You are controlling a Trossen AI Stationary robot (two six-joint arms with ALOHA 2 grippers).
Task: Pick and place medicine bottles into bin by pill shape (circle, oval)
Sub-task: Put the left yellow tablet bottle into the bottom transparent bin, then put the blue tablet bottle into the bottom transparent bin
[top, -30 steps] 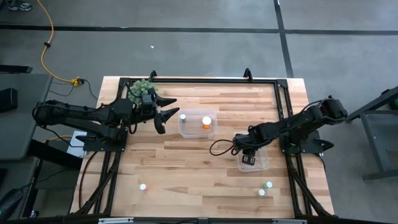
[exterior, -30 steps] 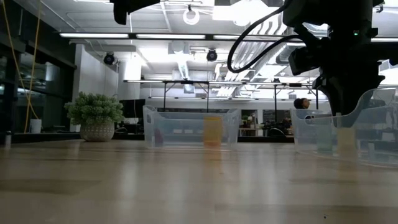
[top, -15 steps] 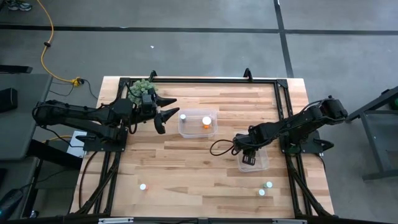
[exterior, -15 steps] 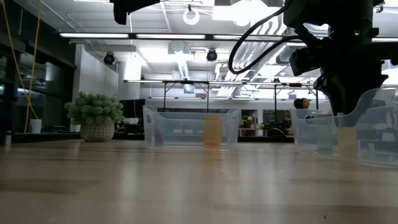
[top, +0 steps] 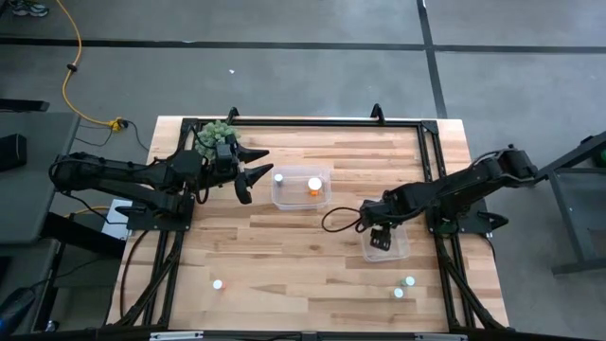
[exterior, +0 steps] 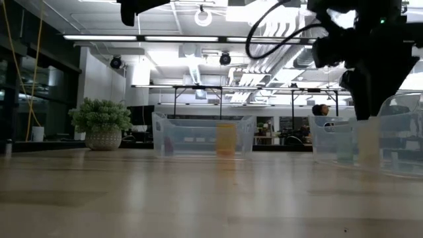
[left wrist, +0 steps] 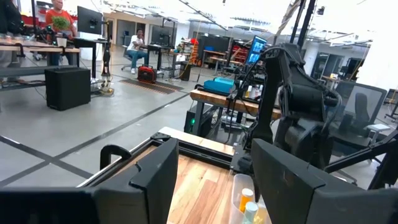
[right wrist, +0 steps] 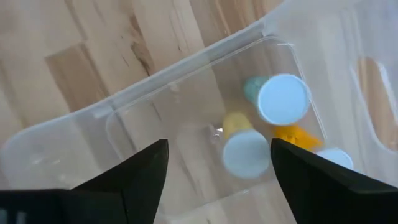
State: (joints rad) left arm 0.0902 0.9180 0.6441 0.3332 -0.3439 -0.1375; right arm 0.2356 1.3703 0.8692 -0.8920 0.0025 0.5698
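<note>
Two clear tubs stand on the wooden table. The middle tub (top: pixel 301 188) holds a white-capped bottle (top: pixel 280 176) and an orange one (top: pixel 314 184). The right tub (top: pixel 388 244) holds several bottles: a green one (right wrist: pixel 281 99), a yellow one (right wrist: pixel 244 151) and an orange one (right wrist: pixel 292 133) show. My right gripper (right wrist: pixel 217 180) hangs open just above this tub, its fingers apart over the bottles and touching nothing. My left gripper (top: pixel 251 171) waits open in the air left of the middle tub. Loose bottles stand at the near left (top: pixel 218 283) and near right (top: pixel 409 281), (top: pixel 398 293).
A green plant in a pot (top: pixel 216 134) stands at the far left corner, behind my left arm. A black frame (top: pixel 379 119) runs along the table's far and side edges. Bare wood lies between the tubs and the near edge.
My right gripper has risen a little out of the right tub. The yellow bottle that was under its fingers stays standing in the tub.
</note>
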